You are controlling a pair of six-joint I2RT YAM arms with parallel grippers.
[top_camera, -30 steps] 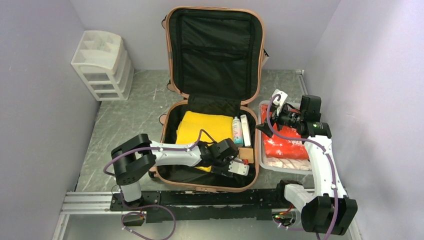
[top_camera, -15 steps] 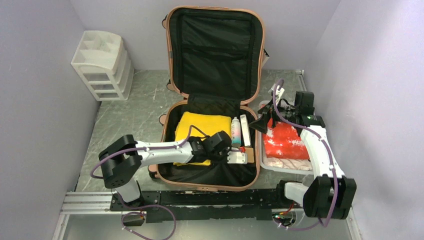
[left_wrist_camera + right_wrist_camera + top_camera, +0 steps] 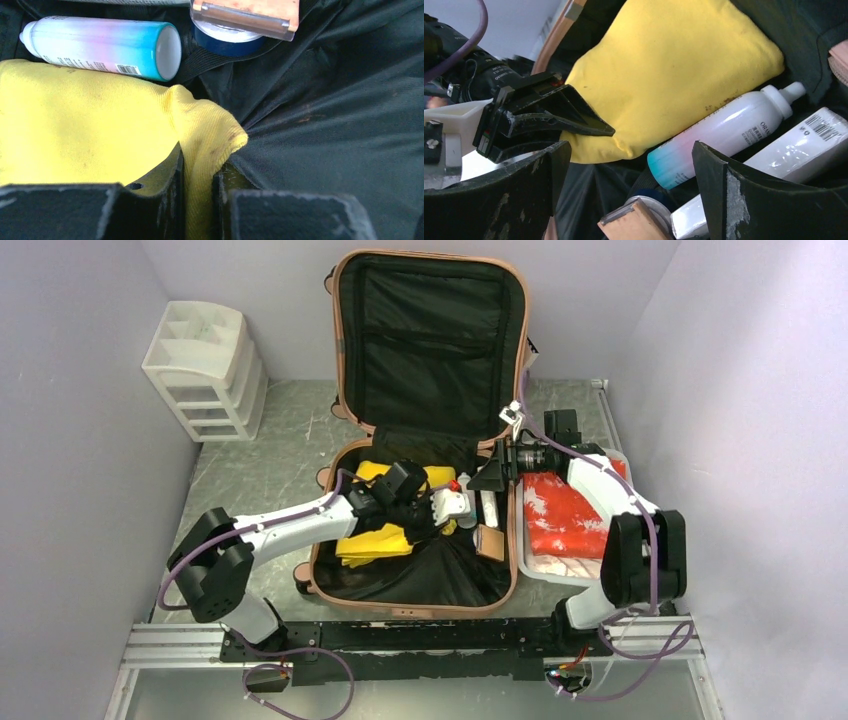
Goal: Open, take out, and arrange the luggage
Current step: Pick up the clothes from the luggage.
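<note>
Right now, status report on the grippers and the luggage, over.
Left gripper shut on yellow cloth. Right gripper open above bottle. Luggage open, lid up. Bottle against cloth edge.

Top camera looks down on the luggage (image 3: 430,340); both close wrist cameras share its yellow cloth (image 3: 75,130).

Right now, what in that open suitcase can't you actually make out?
- Under the yellow cloth: hidden by the cloth, every view.
- Bottle label: print too small, all views.
- Blue round thing: left wrist view, covered by tan block, cut by top edge.
</note>
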